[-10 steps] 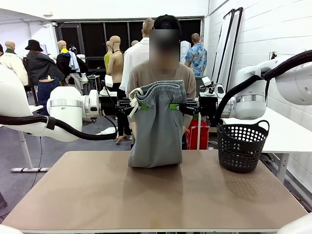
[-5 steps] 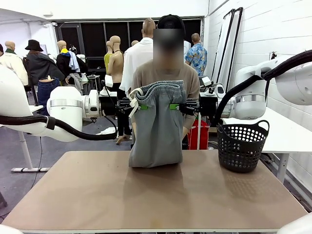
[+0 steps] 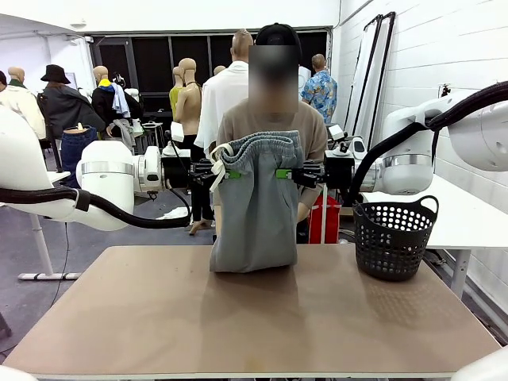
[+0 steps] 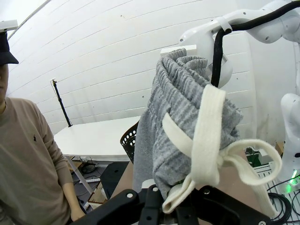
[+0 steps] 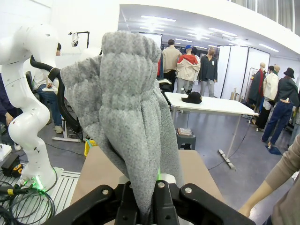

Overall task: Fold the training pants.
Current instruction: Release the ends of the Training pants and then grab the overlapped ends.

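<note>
- left jaws and right jaws are each clamping shut on one end of the waistband of the training pants [image 3: 255, 206], hanging them over the middle of the desk's [image 3: 238, 317] far edge
- bottom fold is probably touching the desk, hard to tell
- judgement: lowering both ends evenly with the waistband taut should be avoiding bunching
</note>
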Controlling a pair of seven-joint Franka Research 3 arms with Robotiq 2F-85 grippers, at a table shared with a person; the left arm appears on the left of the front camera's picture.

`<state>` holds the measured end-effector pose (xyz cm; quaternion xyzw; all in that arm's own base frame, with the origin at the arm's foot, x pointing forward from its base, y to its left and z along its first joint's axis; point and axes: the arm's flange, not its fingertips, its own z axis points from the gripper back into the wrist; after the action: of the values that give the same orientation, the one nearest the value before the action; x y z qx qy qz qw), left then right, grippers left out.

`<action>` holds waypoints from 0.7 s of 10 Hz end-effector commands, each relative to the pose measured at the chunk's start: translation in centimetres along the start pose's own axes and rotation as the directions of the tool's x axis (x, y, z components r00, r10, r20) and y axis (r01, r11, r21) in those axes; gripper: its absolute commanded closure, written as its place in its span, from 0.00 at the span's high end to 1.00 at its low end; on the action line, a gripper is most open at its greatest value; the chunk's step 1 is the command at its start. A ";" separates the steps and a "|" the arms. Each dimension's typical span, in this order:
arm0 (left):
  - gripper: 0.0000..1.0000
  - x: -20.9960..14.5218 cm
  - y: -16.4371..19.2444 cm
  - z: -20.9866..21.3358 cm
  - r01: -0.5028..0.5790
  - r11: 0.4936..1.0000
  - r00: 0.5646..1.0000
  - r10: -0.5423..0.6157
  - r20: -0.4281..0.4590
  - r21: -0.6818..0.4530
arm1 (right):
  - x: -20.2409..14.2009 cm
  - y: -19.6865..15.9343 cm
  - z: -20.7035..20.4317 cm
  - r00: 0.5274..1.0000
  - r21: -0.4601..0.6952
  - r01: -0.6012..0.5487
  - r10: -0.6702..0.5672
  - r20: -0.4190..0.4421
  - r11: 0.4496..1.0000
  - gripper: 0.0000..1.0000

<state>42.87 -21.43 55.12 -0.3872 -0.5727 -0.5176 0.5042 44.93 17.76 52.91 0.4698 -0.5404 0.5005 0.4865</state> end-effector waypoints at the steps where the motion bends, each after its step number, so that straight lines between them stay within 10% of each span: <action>1: 0.00 0.2 0.0 0.0 0.015 1.000 1.000 -0.016 0.010 0.007 | 0.2 0.1 -0.1 1.000 0.000 -0.004 0.004 0.000 1.000 0.00; 7: 0.00 0.2 0.0 0.0 0.015 1.000 1.000 -0.016 0.010 0.007 | 0.2 0.1 -0.1 1.000 0.000 -0.004 0.004 0.000 1.000 0.00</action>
<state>42.87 -21.42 55.12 -0.3872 -0.5727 -0.5176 0.5042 44.93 17.76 52.91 0.4698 -0.5404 0.5005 0.4865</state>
